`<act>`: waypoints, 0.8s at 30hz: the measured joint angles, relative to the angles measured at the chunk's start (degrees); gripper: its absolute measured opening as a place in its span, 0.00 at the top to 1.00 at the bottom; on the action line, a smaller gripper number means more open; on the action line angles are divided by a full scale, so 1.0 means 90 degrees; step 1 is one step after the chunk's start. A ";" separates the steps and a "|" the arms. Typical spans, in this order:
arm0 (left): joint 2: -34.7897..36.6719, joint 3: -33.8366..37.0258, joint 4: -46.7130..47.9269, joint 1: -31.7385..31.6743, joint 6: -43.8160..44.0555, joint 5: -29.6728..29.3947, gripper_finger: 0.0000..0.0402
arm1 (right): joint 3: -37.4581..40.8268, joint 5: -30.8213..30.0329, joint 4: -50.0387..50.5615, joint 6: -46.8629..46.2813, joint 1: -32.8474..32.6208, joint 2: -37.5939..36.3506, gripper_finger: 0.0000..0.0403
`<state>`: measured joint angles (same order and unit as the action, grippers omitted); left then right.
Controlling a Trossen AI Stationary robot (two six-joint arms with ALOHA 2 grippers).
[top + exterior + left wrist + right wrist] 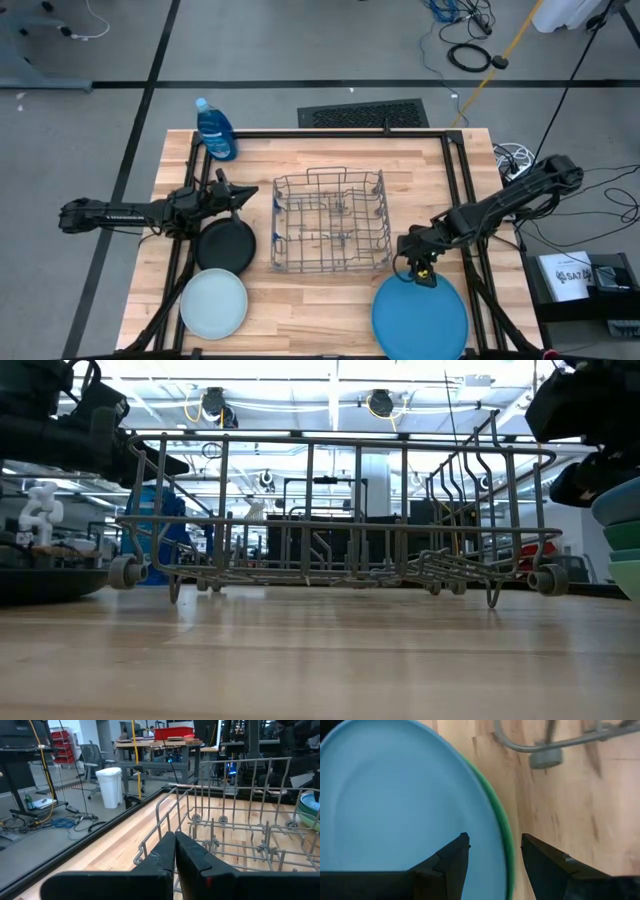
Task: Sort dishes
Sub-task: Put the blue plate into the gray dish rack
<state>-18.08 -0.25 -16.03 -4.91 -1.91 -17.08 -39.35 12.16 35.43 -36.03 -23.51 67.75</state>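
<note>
Now the open right tool (492,851) seemingly straddles the blue plate (395,795) rim.

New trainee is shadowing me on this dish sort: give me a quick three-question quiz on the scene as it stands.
1. True or false: the grey wire rack holds a plate.
2. Which gripper is open over the rim of the large round blue plate? A) left gripper B) right gripper
3. What lies directly under that plate?

Key:
1. False, it holds none.
2. B, the right gripper; the left gripper is shut.
3. A green plate, only its rim showing.
</note>
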 joint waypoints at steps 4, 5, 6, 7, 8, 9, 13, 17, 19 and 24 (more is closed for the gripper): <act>0.0000 -0.0001 0.0002 0.0000 0.0000 -0.0010 0.97 | 0.0000 -0.0194 -0.0060 -0.0044 -0.0146 0.0164 0.56; -0.0001 0.0000 0.0000 0.0000 0.0000 -0.0019 0.97 | 0.0000 -0.0221 -0.0039 -0.0044 -0.0169 0.0216 0.56; -0.0001 0.0000 0.0002 0.0000 0.0000 -0.0022 0.97 | 0.0000 -0.0259 -0.0018 -0.0049 -0.0195 0.0287 0.56; 0.0001 0.0000 0.0000 0.0000 0.0002 -0.0022 0.97 | 0.0000 -0.0321 0.0007 -0.0060 -0.0209 0.0352 0.56; -0.0001 -0.0002 0.0002 0.0000 0.0000 -0.0024 0.97 | 0.0000 -0.0401 0.0033 -0.0076 -0.0227 0.0413 0.56; -0.0001 -0.0001 0.0000 0.0000 0.0000 -0.0024 0.97 | 0.0000 -0.0491 0.0058 -0.0093 -0.0238 0.0478 0.56; 0.0001 -0.0002 -0.0005 0.0000 0.0000 -0.0032 0.97 | -0.0002 -0.0498 0.0069 -0.0092 -0.0235 0.0665 0.59; 0.0000 0.0000 -0.0005 0.0000 0.0000 -0.0046 0.97 | -0.0002 -0.0634 0.0115 -0.0086 -0.0235 0.0731 0.68; -0.0001 -0.0002 -0.0006 0.0000 0.0002 -0.0046 0.97 | -0.0002 -0.0748 0.0173 -0.0072 -0.0233 0.0731 0.74; 0.0000 -0.0001 -0.0007 0.0000 0.0004 -0.0046 0.97 | -0.0007 -0.0865 0.0227 0.0057 -0.0231 0.0725 0.90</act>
<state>-18.08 -0.26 -16.10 -4.91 -1.88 -17.50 -39.41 4.38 37.47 -35.51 -25.58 74.27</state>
